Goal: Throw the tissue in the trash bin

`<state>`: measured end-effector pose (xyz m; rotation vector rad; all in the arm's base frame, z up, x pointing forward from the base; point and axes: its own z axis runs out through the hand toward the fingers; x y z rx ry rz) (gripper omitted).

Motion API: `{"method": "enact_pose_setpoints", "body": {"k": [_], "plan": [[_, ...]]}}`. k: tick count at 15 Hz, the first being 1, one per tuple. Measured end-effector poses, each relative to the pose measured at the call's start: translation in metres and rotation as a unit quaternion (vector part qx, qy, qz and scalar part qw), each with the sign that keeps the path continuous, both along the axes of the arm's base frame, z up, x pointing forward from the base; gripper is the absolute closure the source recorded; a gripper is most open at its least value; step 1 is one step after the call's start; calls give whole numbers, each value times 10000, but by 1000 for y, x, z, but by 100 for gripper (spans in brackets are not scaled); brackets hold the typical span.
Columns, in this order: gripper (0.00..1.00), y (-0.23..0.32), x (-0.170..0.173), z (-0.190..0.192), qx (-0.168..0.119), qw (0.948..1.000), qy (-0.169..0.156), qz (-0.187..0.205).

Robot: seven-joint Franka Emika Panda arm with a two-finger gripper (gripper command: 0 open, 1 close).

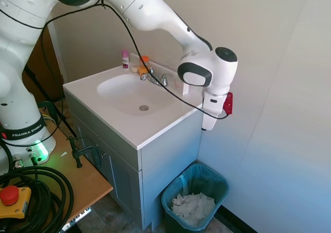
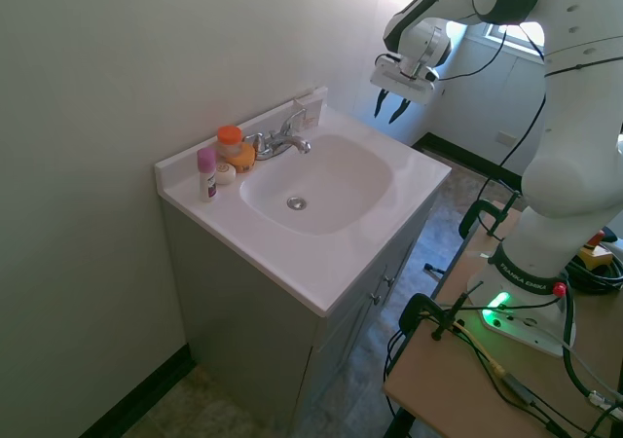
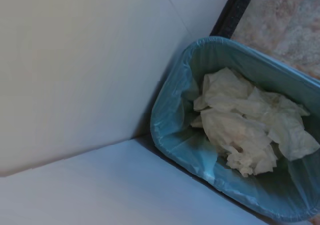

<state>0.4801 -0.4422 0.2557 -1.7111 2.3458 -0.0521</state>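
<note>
Hovering above trash bin [image 1: 196,191], claw [image 2: 393,105] spread wide, empty; crumpled white paper [image 3: 250,122] lies in bin below.

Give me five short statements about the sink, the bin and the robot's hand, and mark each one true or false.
1. The hand hangs open and holds nothing. True.
2. The trash bin stands on top of the vanity. False: it stands on the floor beside the vanity cabinet, in the corner by the wall.
3. Crumpled white paper lies inside the trash bin. True.
4. The sink basin is full of water. False: it looks dry, with the drain showing.
5. A pink-capped bottle stands on the counter near the faucet. True.
</note>
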Motion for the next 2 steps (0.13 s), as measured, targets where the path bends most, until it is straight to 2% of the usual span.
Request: {"method": "enact_pose_setpoints", "body": {"k": [2], "plan": [[0,1,-22,37,-86,9998,-175,5]]}}
